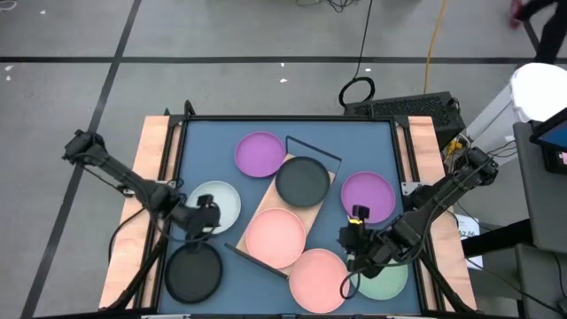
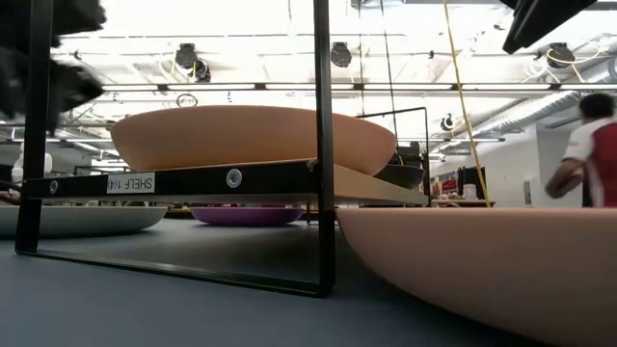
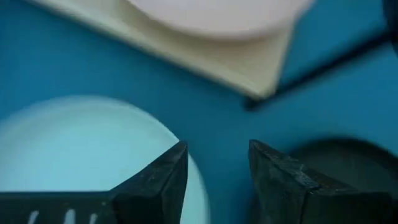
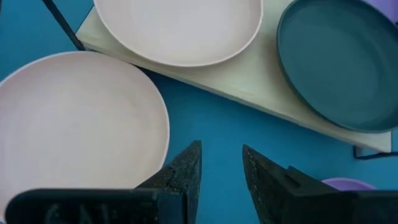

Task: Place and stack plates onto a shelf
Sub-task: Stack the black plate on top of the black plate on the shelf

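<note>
Fingers of the right gripper (image 4: 221,180) stand slightly parted, empty, above bare mat, a pink plate (image 4: 74,124) just beside them and the shelf (image 4: 261,87) just ahead. Left gripper (image 3: 217,180), also empty and apart, hovers by the white plate (image 3: 81,146). Risk, I'd say: closing now catches nothing.

Your left arm reaches in from the outer left edge, elbow bent, forearm angled inward and low over the worktop. Its left hand (image 1: 205,215) points toward the middle, and its two dark fingers (image 3: 163,180) stand apart with a clear gap between them and nothing in it.

Your right arm comes in from the right edge, folded at the elbow, forearm slanting down toward the near side. Its right hand (image 1: 356,232) also faces the middle; its fingers (image 4: 184,174) are parted more narrowly than the left's, and they too grip nothing.
</note>
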Available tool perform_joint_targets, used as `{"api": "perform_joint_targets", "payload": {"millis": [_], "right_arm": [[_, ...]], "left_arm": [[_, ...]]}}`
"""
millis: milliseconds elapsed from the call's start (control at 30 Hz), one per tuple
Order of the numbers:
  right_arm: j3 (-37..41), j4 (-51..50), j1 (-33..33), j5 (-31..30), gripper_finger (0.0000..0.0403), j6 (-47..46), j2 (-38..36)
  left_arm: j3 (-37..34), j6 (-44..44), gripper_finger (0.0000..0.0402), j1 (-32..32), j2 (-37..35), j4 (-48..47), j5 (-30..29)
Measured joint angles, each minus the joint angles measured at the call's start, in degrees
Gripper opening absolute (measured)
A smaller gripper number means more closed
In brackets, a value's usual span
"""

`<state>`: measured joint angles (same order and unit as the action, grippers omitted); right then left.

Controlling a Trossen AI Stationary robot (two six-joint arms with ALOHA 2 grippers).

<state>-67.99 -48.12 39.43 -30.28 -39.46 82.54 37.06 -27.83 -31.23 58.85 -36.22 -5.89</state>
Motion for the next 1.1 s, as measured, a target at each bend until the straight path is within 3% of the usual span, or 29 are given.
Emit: {"api": "perform_joint_targets", "payload": {"millis": [300,633,1100], "right_arm": [[0.0,0.31,-1.93,-0.24,0.0102,6.67,0.0],[0.0,0.29,-3.47,0.12,0.0102,7.65,0.0],[0.0,0.26,-3.36,0.48,0.0102,7.65,0.0]], "left_arm": [[0.0,-16.17,0.0134,-11.14,0.0,-8.01,-0.15],[0.0,-32.19,0.0132,-18.3,3.64,-10.67,1.41],[-0.02,-44.11,0.0132,-24.68,11.98,-17.3,1.47]]}}
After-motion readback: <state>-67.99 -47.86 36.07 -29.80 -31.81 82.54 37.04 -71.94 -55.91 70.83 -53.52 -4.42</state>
